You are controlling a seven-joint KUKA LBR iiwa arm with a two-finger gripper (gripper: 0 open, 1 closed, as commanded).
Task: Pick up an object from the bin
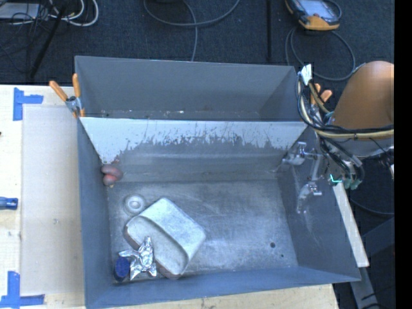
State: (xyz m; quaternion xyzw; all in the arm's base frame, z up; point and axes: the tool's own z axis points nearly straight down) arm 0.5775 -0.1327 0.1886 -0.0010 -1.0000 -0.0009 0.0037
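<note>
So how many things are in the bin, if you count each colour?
Pinkish: 1, small lump
White: 1, little round thing
Grey: 1, big pad
Silver: 1, crumpled foil
Blue: 1, small blue thing
Total: 5

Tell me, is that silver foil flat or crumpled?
Crumpled: the silver foil shows jagged folds and points. It lies against the pale grey pad in the bin's near-left corner.

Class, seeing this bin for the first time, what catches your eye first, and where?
A pale grey, round-cornered pad lies in the near-left corner of the bin, with crumpled silver foil against its near-left end. The end effector hangs by the right wall, beside the arm's orange cover.
</note>
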